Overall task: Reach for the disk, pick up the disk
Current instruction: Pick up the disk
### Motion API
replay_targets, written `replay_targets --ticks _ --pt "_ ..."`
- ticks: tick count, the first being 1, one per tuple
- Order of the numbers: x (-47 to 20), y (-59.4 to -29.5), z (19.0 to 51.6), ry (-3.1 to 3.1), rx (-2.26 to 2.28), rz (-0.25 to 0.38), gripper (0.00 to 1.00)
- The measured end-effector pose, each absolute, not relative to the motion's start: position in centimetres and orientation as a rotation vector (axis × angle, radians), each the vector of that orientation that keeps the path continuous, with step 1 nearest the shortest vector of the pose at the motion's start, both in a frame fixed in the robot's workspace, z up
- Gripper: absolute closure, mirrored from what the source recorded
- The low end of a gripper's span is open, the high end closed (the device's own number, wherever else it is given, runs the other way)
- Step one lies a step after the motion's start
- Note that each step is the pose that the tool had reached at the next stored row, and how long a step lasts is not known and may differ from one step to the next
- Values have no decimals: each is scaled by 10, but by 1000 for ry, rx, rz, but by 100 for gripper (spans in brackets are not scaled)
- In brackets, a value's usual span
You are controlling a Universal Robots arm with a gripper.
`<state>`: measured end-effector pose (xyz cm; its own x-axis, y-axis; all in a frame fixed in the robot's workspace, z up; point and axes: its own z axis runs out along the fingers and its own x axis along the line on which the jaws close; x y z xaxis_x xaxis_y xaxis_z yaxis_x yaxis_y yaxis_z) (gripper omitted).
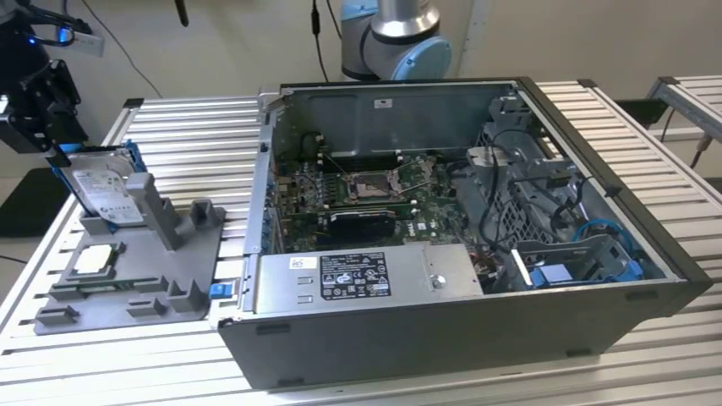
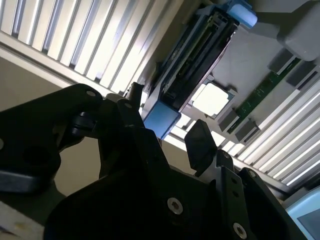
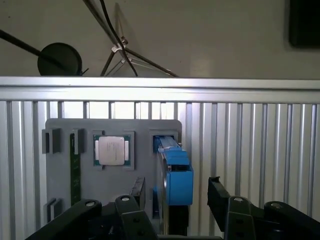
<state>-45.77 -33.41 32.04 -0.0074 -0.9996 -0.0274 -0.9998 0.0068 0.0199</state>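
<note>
The disk (image 3: 176, 181) is standing on edge in the grey holder (image 1: 124, 283), with the jaws spreading wide to either side of it and open gaps showing on both flanks in the first wrist view; the holder's upright post (image 1: 144, 203) is crowding one face; the open computer case (image 1: 451, 338) is sitting apart toward the exterior view's right; slatted counter (image 1: 181, 127) is lying bare beyond the holder.

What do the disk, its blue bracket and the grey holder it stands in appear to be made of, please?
The disk looks like metal: silver-grey with a dull sheen, carrying a white, paper-like label. Its bracket seems to be moulded plastic: uniform bright blue, smooth, slightly glossy. The holder is probably plastic too, matte grey with blocky shapes, though the look leaves that open.
</note>
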Motion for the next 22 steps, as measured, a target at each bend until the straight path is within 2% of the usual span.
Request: replay_targets --ticks 22 --pt "-458 -334 319 2218 -2217 52 0"
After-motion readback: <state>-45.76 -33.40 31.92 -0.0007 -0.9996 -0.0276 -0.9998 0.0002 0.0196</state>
